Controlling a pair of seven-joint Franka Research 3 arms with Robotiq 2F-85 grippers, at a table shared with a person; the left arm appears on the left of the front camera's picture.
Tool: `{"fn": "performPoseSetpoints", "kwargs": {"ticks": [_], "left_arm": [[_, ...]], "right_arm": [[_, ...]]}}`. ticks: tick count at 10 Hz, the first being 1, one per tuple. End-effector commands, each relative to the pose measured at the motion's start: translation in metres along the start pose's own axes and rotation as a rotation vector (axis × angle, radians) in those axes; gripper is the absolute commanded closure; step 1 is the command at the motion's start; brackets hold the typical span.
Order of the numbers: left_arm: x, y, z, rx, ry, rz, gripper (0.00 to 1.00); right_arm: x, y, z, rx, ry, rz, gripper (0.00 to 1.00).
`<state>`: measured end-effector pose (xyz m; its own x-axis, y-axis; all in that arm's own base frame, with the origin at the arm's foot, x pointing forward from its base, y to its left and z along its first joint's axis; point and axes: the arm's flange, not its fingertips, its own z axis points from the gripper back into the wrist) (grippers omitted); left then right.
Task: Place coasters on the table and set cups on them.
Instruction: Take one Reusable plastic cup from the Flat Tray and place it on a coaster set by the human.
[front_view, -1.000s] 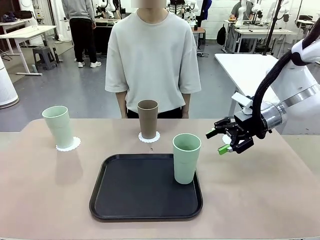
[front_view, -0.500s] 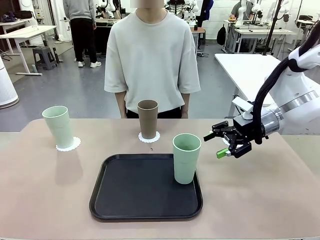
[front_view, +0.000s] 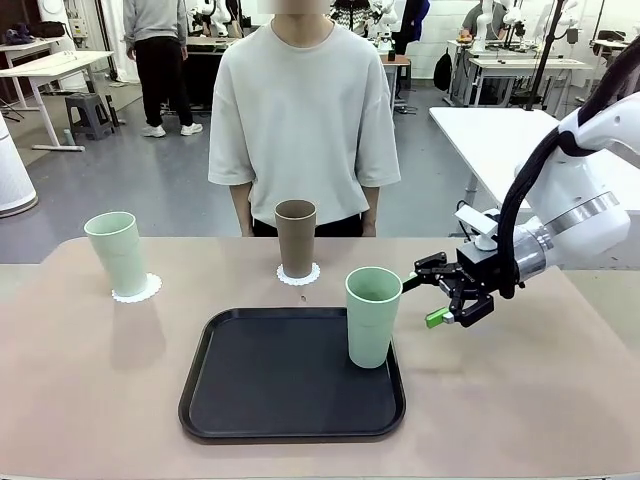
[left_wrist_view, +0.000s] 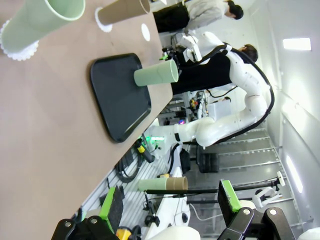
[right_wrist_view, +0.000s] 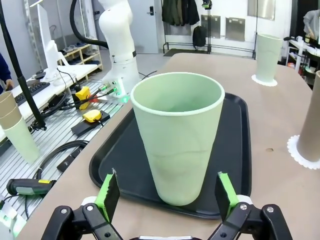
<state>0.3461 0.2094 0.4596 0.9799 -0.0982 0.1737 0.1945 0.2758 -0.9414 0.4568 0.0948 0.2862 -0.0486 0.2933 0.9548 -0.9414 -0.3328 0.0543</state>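
On the tan table (front_view: 90, 390), a pale green cup (front_view: 118, 252) stands upright on a lacy white coaster (front_view: 137, 289) at far left. A brown cup (front_view: 295, 237) stands on another coaster (front_view: 298, 274) at far centre. A second green cup (front_view: 372, 315) stands nearer, right of centre (no coaster under it).

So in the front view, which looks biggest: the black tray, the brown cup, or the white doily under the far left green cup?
1. Black rounded plastic tray, clearly biggest.
2. Brown tapered tumbler.
3. White lacy round coaster, smallest, mostly hidden by the pale green tumbler standing on it.
The tray sits nearer the camera, which exaggerates its lead.
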Motion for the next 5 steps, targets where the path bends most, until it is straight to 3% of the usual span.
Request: {"fn": "performPoseSetpoints", "kwargs": {"ticks": [1, 5], "left_arm": [[0.0, -0.004, -0.001, 0.002, -0.023, 0.016, 0.0], [0.0, -0.004, -0.001, 0.002, -0.023, 0.016, 0.0]], "right_arm": [[-0.005, -0.012, -0.009, -0.006, -0.034, 0.036, 0.0], [-0.008, -0.026, -0.02, -0.029, -0.043, 0.039, 0.0]]}}
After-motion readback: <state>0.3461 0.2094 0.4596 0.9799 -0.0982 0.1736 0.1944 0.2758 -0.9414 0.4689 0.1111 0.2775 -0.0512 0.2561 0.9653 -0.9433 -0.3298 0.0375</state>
